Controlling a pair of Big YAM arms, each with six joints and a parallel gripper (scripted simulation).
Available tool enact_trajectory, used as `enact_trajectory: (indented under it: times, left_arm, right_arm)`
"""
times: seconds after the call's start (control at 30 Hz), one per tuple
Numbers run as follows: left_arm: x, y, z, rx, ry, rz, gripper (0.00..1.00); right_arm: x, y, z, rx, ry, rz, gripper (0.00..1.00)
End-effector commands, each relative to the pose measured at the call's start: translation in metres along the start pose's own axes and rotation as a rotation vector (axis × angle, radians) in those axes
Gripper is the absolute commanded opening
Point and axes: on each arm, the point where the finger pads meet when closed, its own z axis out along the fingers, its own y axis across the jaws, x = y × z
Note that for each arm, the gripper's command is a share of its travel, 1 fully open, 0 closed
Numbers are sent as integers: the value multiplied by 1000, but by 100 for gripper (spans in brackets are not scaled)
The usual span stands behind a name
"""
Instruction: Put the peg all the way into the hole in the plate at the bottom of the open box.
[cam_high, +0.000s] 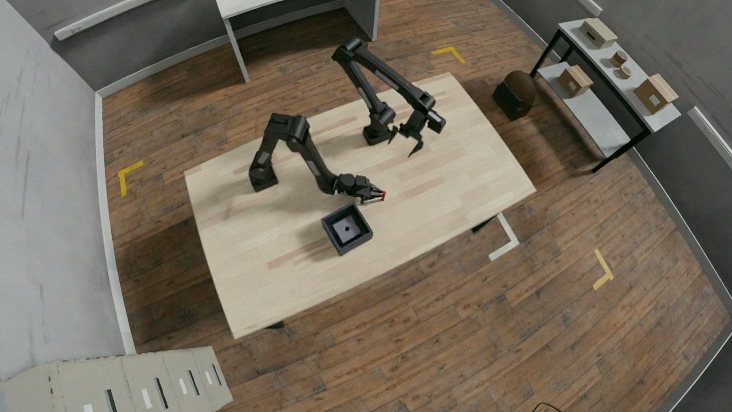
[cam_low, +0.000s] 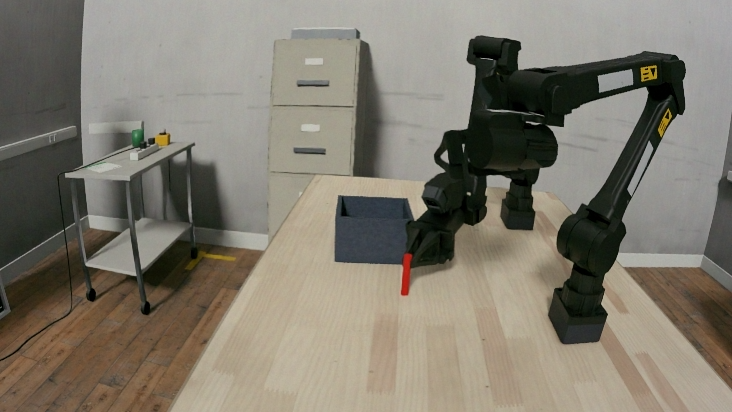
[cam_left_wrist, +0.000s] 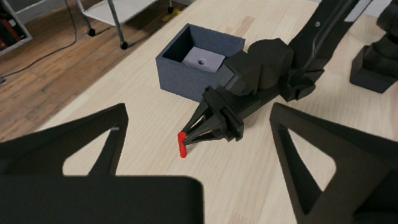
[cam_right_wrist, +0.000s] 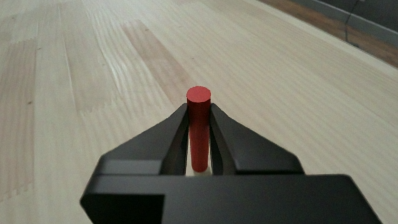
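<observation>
The red peg (cam_high: 384, 193) (cam_low: 405, 276) (cam_left_wrist: 183, 150) (cam_right_wrist: 199, 145) stands about upright across the fingertips of my right gripper (cam_left_wrist: 180, 140) (cam_right_wrist: 199, 111), which is shut on it, low over the table beside the box. I cannot tell whether its lower end touches the table. The dark blue open box (cam_high: 357, 244) (cam_low: 371, 240) (cam_left_wrist: 177, 80) stands upright. The grey plate (cam_high: 354, 234) (cam_left_wrist: 212, 59) at its bottom has a dark hole (cam_high: 346, 228) (cam_left_wrist: 201, 62), with nothing in it. My left gripper (cam_high: 402, 147) is wide open and empty, well away from the peg.
The wooden table (cam_high: 286, 225) (cam_low: 327, 317) carries both arms and the box. The right arm reaches low past the box's near side in the left wrist view. The table's front edge lies beyond the box from the arm bases. A wheeled cart (cam_low: 130, 168) stands off the table.
</observation>
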Motion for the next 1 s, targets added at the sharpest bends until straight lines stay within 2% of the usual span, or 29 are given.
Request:
enact_trajectory:
  times: [0.0, 0.4, 0.43, 0.47, 0.97]
  left_arm:
    - [-17, 10, -5, -14, -4, 55, 100]
    - [-17, 10, -5, -14, -4, 55, 100]
    - [-17, 10, -5, -14, -4, 55, 100]
    - [-17, 10, -5, -14, -4, 55, 100]
    - [-17, 10, -5, -14, -4, 55, 100]
  right_arm:
    - [-5, -4, 11, 3, -20, -10, 7]
    - [-9, -1, 3, 1, -22, -5, 7]
    - [-9, -1, 3, 1, -22, -5, 18]
    - [-9, -1, 3, 1, -22, -5, 20]
    - [-9, -1, 3, 1, -22, -5, 20]
